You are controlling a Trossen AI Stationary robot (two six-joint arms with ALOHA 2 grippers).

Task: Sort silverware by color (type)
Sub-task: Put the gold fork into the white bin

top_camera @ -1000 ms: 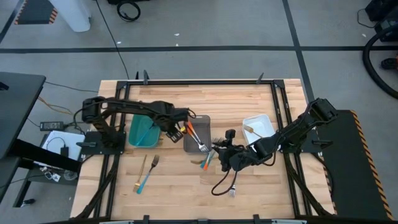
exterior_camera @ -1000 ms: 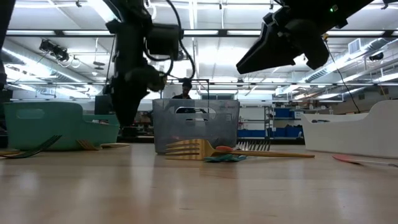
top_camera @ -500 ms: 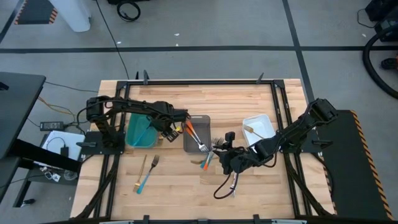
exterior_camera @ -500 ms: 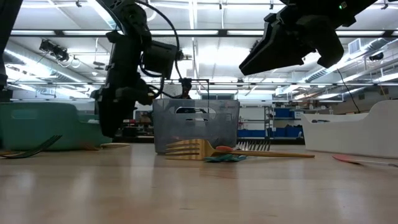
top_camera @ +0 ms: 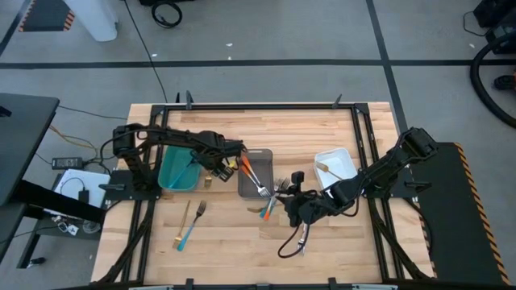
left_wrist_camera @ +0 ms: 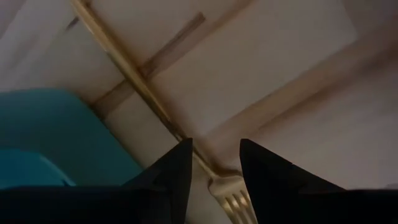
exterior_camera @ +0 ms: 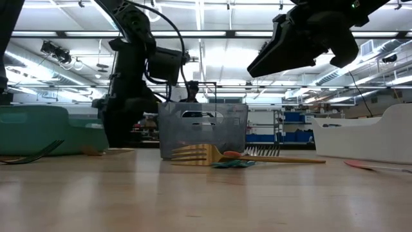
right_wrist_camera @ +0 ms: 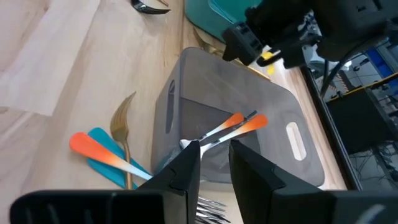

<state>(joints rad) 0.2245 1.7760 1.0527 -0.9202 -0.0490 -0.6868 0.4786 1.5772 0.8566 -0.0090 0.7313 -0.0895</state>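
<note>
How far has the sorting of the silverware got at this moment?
Done: two orange forks lie in the grey tray, and one gold piece in the white tray.
In hand: the left gripper stands open over a gold fork beside the teal tray; the right gripper hovers, empty.
Left: a pile by the grey tray, a pair and a single fork elsewhere.

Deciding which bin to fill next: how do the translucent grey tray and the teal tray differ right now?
The translucent grey tray sits mid-table; the teal tray sits left of it. The grey tray holds orange-handled forks; the teal tray's contents cannot be made out. The left gripper hovers low between them, nearer the teal tray. Both are rectangular bins resting on the wooden table.
</note>
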